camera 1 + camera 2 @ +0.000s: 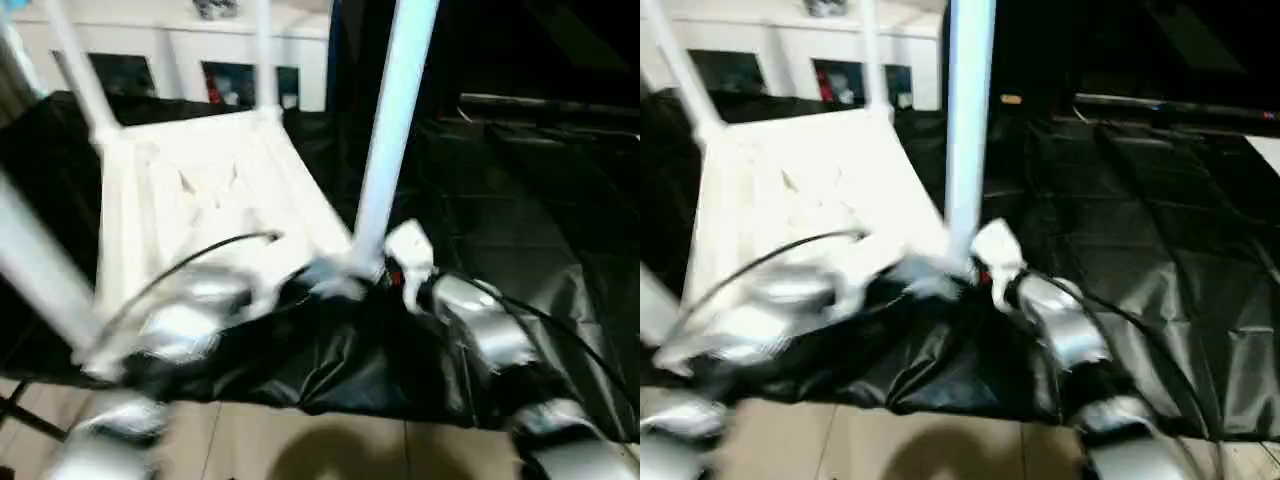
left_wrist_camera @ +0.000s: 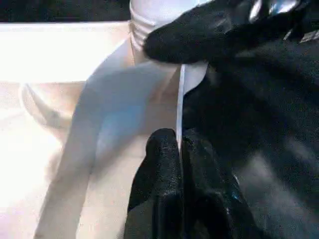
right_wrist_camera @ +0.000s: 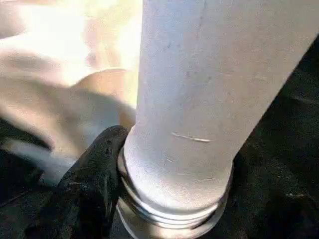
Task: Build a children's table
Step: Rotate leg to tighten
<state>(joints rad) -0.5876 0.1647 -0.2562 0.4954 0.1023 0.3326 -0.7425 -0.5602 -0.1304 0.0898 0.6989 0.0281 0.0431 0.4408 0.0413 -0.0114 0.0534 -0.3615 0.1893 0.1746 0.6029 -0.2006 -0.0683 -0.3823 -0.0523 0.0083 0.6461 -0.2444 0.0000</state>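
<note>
1. The tabletop [image 1: 215,205] lay upside down on the black-draped table [image 1: 520,230], ribbed underside up, filling the 9 to 12 o'clock part of the head views.
2. Four white legs rose from its corners: the far-left leg [image 1: 80,70] at 11 o'clock, the far-right leg [image 1: 264,55] at 12 o'clock, the near-left leg [image 1: 35,265] leaning out at 9 o'clock, and the near-right leg [image 1: 392,130] almost upright in the centre.
3. The right gripper [image 3: 164,194] sat at the foot of the near-right leg, just above its corner socket; one black finger [image 3: 89,184] pressed against the tube's threaded end, so the jaws stood clamped round that leg.
4. In the head views, the right wrist's white housing [image 1: 410,255] sat just at 3 o'clock of that leg's base.
5. The left gripper [image 2: 180,149] held its fingertips [image 2: 162,149] pressed together on the thin rim of the tabletop, close beside the same corner.
6. In the left wrist view, the other gripper's black finger [image 2: 199,37] crossed the ribbed base of the leg, beyond the left fingertips.
7. The left forearm [image 1: 190,310] was badly blurred at 7 o'clock, with a black cable [image 1: 200,255] arching over it.
8. A white cabinet [image 1: 180,55] stood behind the table, at 12 o'clock.
</note>
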